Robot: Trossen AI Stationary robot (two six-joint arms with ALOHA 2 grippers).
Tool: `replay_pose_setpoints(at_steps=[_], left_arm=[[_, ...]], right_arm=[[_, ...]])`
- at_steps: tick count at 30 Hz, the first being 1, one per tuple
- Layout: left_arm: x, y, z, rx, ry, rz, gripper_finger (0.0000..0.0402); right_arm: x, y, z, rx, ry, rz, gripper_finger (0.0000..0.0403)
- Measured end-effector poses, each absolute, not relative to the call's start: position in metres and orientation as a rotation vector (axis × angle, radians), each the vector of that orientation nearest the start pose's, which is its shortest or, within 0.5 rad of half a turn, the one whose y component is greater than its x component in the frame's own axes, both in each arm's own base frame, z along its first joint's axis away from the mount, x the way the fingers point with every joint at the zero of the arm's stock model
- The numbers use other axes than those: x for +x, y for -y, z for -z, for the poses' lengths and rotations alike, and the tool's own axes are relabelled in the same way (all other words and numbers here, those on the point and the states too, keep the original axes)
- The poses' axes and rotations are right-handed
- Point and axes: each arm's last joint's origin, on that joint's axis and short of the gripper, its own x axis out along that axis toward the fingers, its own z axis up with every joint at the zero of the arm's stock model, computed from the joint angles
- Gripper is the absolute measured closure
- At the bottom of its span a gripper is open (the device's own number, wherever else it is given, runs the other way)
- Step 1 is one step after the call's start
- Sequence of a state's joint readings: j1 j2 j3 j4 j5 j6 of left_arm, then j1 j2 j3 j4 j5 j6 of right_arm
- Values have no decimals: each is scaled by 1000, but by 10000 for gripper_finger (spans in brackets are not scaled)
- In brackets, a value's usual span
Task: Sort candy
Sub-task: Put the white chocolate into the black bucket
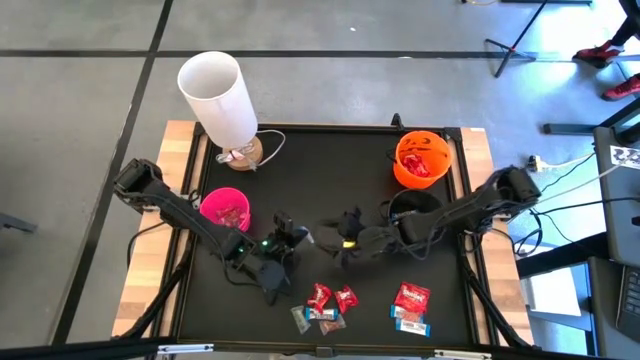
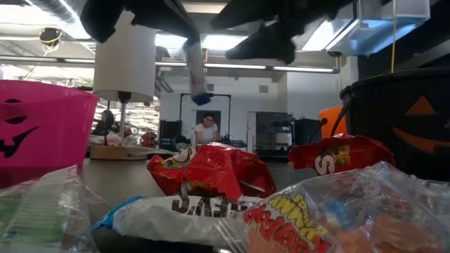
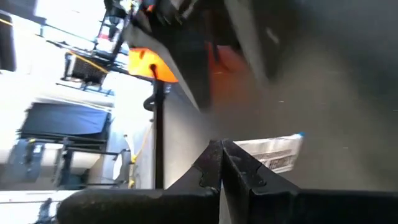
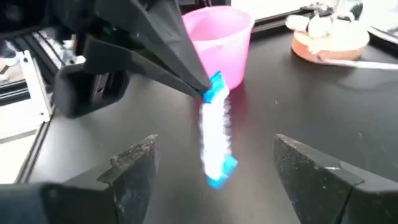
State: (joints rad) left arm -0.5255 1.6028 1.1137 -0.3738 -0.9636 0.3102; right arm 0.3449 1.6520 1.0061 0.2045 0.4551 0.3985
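A blue-and-white candy (image 4: 216,134) hangs over the middle of the table, with my left gripper (image 4: 200,89) shut on its top end. The low view shows it high above the table (image 2: 197,70). My right gripper (image 4: 217,177) is open; its two fingers stand to the right of the hanging candy and touch nothing. The two grippers face each other at mid-table (image 1: 303,238) (image 1: 332,238). More candy in red, blue-and-white and silvery wrappers lies near the front edge (image 1: 325,305) (image 1: 412,305). The pink bowl (image 1: 226,210) stands on the left. My left gripper pinches the candy's blue crimped end (image 4: 214,83) between its two fingertips. The fingers come from the table's left, slanting down. The candy hangs straight below them, lifted clear of the table, its other blue end (image 4: 219,176) lowest.
An orange bowl (image 1: 421,160) holding red candy stands at the far right, and a black bowl (image 1: 412,204) lies partly under my right arm. A white lamp (image 1: 221,95) on a wooden base stands at the far left. The black mat's raised rim (image 1: 470,250) borders the work area.
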Motion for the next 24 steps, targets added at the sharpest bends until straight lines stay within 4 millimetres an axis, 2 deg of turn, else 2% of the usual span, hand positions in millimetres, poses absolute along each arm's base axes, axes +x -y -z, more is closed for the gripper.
replay_pose_setpoints(at_steps=[5, 11, 13, 16, 24], left_arm=[[300, 144, -245, 882, -666, -334, 401], [304, 145, -249, 876, -628, -342, 401], [304, 145, -250, 882, -620, -339, 401], [304, 145, -251, 881, -618, -340, 401], [304, 146, -250, 868, -617, -333, 401]], right_arm=[[359, -109, -213, 192, -305, 191, 95], [376, -102, -200, 131, -326, 270, 97], [380, -101, -198, 119, -325, 272, 108], [381, -102, -197, 97, -330, 267, 148], [381, -104, -197, 80, -342, 213, 298]])
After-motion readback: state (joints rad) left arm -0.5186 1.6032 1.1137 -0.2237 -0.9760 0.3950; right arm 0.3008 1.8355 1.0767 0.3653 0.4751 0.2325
